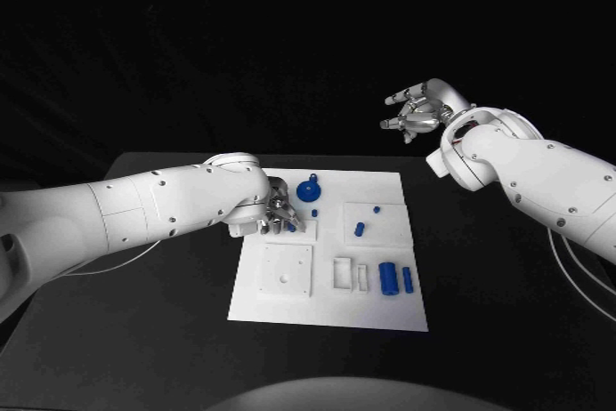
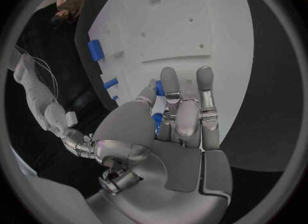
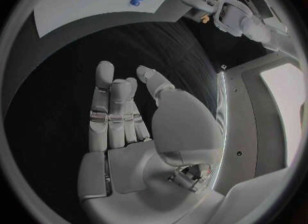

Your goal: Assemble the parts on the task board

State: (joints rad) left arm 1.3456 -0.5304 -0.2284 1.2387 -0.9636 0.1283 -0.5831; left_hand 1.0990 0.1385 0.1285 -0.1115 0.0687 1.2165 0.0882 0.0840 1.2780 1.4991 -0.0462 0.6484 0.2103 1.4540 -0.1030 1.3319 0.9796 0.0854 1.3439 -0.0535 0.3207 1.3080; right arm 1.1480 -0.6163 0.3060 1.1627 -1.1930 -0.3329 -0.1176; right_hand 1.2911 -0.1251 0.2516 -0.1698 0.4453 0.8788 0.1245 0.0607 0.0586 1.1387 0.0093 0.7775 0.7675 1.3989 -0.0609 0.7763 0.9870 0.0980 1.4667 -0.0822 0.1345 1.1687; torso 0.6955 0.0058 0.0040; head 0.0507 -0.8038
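Left hand (image 1: 266,212) hovers just above a small blue part (image 2: 157,118) on the task board (image 1: 385,313), not holding it; right hand (image 1: 418,108) hangs open, clear.

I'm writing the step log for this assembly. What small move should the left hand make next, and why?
Probably lower the left hand slightly and close its fingers on the small blue part beside them. That hand hangs over the task board's left upper area with its fingers near the part, but no firm hold shows. The right hand is raised off the board, holding nothing.
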